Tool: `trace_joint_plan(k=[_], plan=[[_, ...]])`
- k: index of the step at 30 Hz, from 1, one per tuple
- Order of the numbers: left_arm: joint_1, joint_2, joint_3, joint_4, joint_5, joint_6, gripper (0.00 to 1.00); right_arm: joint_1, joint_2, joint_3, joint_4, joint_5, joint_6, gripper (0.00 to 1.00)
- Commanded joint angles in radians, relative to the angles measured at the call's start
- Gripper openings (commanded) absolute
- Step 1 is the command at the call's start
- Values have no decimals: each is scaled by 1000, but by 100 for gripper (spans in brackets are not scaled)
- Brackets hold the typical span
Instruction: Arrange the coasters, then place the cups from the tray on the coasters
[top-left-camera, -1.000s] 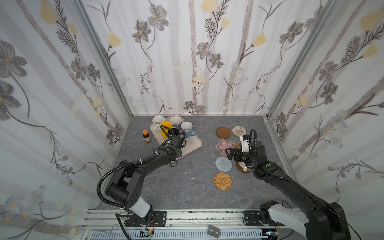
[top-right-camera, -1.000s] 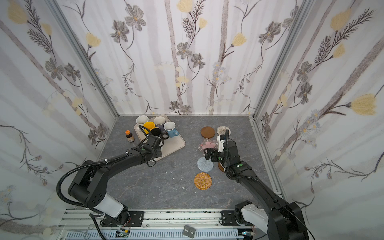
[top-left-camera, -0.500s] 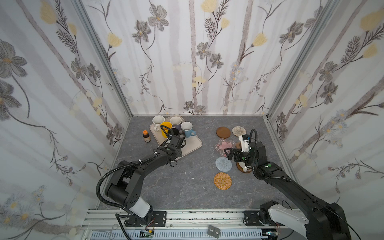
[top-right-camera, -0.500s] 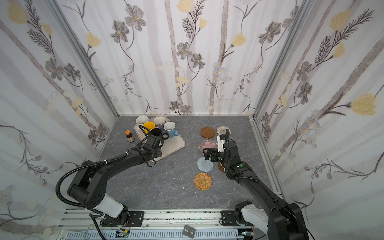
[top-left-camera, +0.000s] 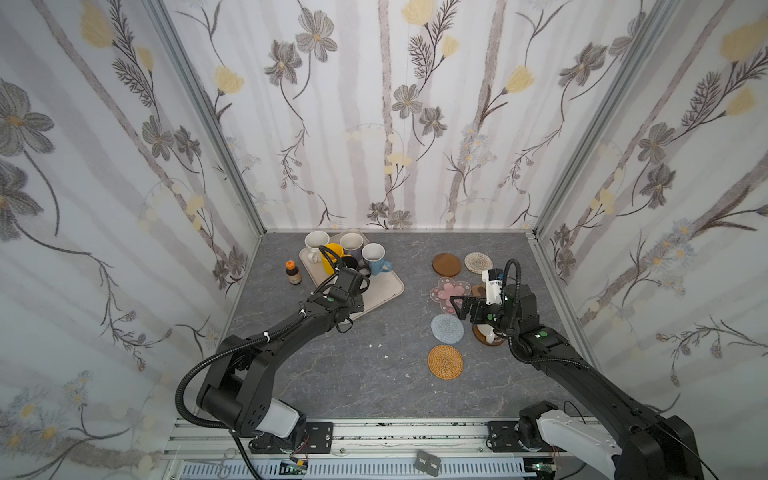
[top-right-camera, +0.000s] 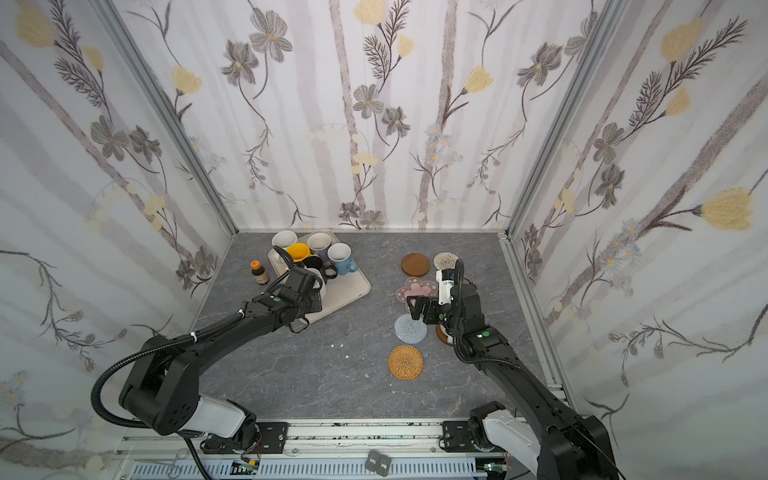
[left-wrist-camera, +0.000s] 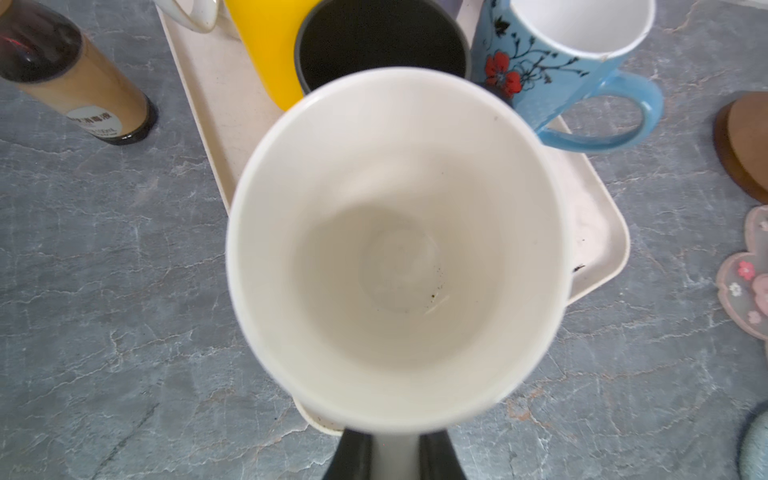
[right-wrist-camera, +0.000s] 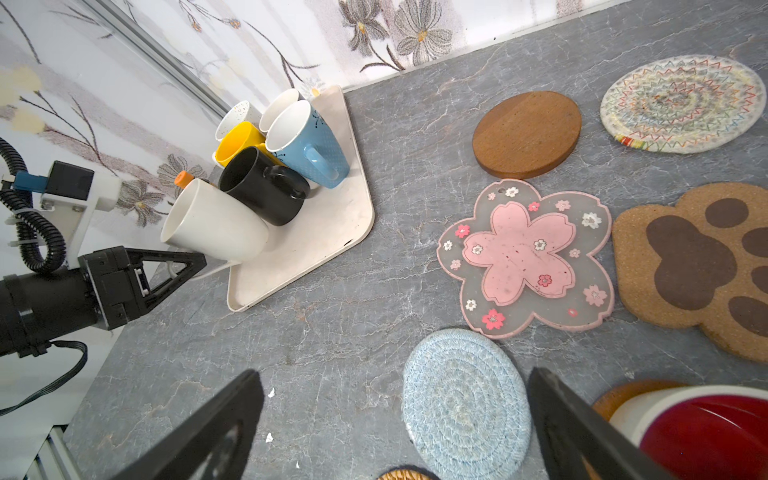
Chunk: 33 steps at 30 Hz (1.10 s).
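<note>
Left gripper (left-wrist-camera: 395, 455) was clamped on the handle of the white mug (left-wrist-camera: 395, 249), which tilted over the tray (top-left-camera: 384, 291) at its near edge, left of centre in both top views. Right gripper (top-left-camera: 460, 306) hung wide open and empty over the pink blossom coaster (top-left-camera: 446, 291) and the grey-blue crochet coaster (top-left-camera: 446, 328), right of centre.

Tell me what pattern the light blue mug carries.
The light blue mug has black branches with red flowers, clearest in the left wrist view.
</note>
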Motion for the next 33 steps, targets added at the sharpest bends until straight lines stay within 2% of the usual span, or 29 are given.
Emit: trace_joint_plan(k=[1, 7, 13, 19, 33], plan=[[-17, -39, 5, 19, 14, 49, 0, -1, -19, -4, 42, -26, -5, 100], [-92, -66, 49, 20, 42, 130, 0, -15, -80, -31, 58, -15, 13, 100], [-174, -15, 134, 20, 37, 190, 0, -101, -120, -46, 44, -57, 88, 100], [-240, 98, 248, 22, 54, 243, 0, -206, -130, -49, 8, -129, 119, 100], [-332, 398, 563, 37, 158, 386, 0, -345, -144, -109, 50, -169, 175, 100]])
